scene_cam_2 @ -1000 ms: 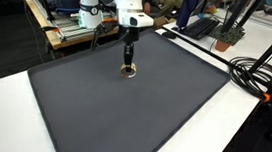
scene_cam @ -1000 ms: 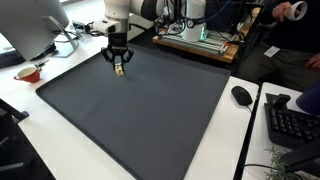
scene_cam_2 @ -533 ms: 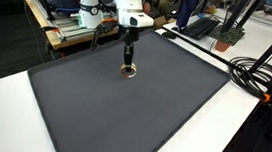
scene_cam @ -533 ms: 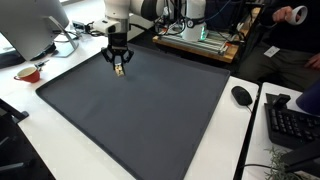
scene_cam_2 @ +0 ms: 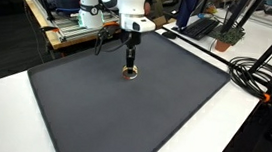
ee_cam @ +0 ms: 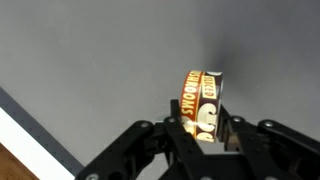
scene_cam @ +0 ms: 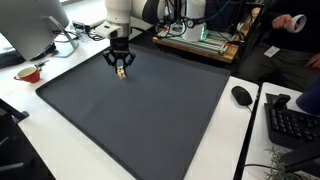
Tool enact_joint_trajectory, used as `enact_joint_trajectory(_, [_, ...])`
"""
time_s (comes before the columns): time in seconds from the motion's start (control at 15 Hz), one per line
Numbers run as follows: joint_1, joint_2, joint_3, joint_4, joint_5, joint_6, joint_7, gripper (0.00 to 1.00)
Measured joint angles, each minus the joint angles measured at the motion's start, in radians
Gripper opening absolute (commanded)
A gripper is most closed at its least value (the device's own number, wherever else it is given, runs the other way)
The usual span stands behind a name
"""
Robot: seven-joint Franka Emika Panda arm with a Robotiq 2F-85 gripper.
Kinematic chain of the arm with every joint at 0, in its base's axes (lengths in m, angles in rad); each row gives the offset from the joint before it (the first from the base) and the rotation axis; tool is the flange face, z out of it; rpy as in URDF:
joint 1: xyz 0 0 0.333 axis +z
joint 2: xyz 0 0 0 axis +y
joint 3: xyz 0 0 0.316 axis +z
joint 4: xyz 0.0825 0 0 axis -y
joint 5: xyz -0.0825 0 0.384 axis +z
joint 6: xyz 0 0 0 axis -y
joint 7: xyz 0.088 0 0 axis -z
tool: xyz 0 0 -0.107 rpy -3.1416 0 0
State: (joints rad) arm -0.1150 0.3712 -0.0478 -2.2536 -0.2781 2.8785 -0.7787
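Note:
My gripper [scene_cam: 120,67] hangs over the far part of a large dark grey mat [scene_cam: 140,120] and also shows in an exterior view [scene_cam_2: 129,64]. Its black fingers are shut on a small tin with an orange and brown label [ee_cam: 199,100]. The tin [scene_cam_2: 129,72] is held clear above the mat surface. In the wrist view the fingers [ee_cam: 203,128] clamp the tin's two sides, and grey mat [ee_cam: 80,50] lies beyond it.
A red cup [scene_cam: 30,72] and a monitor [scene_cam: 30,25] stand by the mat's far corner. A black mouse [scene_cam: 241,95] and keyboard [scene_cam: 293,122] lie on the white table beside the mat. Black cables [scene_cam_2: 257,73] run along the table's edge. Equipment racks [scene_cam_2: 71,20] stand behind the arm.
The arm has shifted only very slightly. The tin stays in the jaws at about the same spot over the mat.

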Motion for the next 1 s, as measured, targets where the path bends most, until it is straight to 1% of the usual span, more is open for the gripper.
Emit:
enact_joint_trajectory(0.73, [0.013,0.091,-0.005,0.067,-0.025,0.002,0.031,0.09])
enact_joint_trajectory(0.8, [0.013,0.096,-0.005,0.071,-0.025,0.002,0.034,0.28])
enact_joint_trajectory(0.87, [0.013,0.099,-0.005,0.074,-0.026,0.002,0.037,0.59])
enact_joint_trajectory(0.93, [0.014,0.1,-0.006,0.075,-0.027,0.002,0.04,0.6])
enact_joint_trajectory(1.0, [0.014,0.101,-0.006,0.076,-0.028,0.002,0.044,0.66])
